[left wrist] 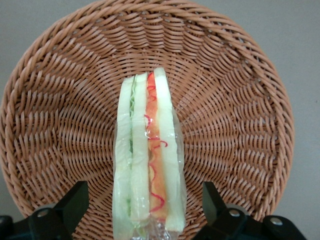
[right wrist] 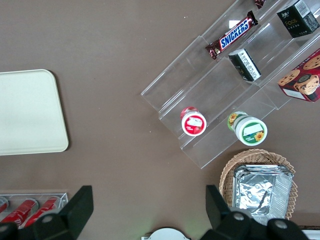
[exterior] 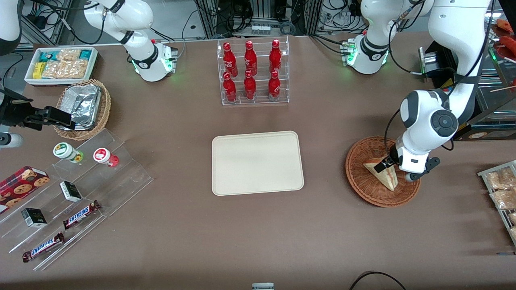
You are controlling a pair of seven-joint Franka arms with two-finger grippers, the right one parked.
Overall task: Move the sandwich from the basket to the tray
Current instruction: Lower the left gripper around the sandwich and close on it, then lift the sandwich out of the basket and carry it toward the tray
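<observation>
The sandwich (exterior: 382,172), a wrapped white-bread wedge with red, orange and green filling (left wrist: 147,155), lies in the reddish-brown wicker basket (exterior: 360,179) toward the working arm's end of the table. My gripper (exterior: 397,171) hovers above the basket (left wrist: 235,100), over the sandwich's wide end. It is open (left wrist: 145,205), with one black finger (left wrist: 75,202) on each side and a gap of wicker showing between each finger and the bread. The cream tray (exterior: 257,162) lies flat at the table's middle, with nothing on it (right wrist: 30,112).
A clear rack of red bottles (exterior: 253,72) stands farther from the front camera than the tray. Toward the parked arm's end are a stepped clear stand (exterior: 80,189) with snack bars and cups, a tan basket with foil (exterior: 82,106) and a white snack box (exterior: 60,64). Snack packets (exterior: 502,189) lie beside the basket.
</observation>
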